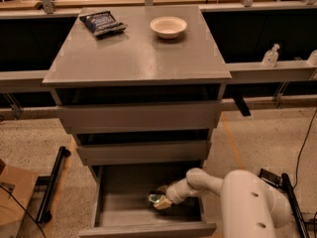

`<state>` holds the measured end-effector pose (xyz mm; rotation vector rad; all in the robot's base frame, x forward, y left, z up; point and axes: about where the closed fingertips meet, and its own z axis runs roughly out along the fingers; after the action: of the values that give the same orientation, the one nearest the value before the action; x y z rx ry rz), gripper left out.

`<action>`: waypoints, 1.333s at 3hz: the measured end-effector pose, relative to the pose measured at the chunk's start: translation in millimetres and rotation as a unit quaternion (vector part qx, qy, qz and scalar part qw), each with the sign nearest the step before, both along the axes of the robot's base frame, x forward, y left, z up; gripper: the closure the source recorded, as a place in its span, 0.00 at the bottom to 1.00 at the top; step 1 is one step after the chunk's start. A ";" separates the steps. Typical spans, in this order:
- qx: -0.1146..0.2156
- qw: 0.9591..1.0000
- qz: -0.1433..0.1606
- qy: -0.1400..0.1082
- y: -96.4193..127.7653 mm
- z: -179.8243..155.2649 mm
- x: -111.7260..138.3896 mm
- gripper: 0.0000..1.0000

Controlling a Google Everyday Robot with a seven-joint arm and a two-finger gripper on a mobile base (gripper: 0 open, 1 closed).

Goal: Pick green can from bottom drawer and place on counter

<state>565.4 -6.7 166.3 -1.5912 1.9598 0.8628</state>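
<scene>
The bottom drawer [116, 214] is pulled open at the foot of the grey cabinet. My white arm reaches into it from the right. My gripper [159, 201] is inside the drawer, right of its middle, shut on the small shiny green can [154, 198], which sits at the tan fingertips just above the drawer floor. Part of the can is hidden by the fingers. The counter [133, 53] is the flat grey top of the cabinet, well above the gripper.
A dark blue snack bag [102, 23] and a white bowl [168, 27] lie at the back of the counter. The two upper drawers [138, 117] overhang the open drawer. A black stand [53, 182] and a cardboard box [15, 195] are on the floor to the left.
</scene>
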 end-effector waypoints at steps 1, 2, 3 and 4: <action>-0.001 1.000 0.028 0.015 -24.4 45.7 -15.9 1.00; -0.006 0.998 0.055 0.029 -55.7 98.8 -37.7 1.00; -0.022 0.997 0.072 0.007 -92.3 180.8 -36.5 1.00; -0.022 0.997 0.072 0.007 -92.1 180.5 -36.6 1.00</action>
<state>528.8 -98.9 346.9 -1.7733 1.9041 0.8944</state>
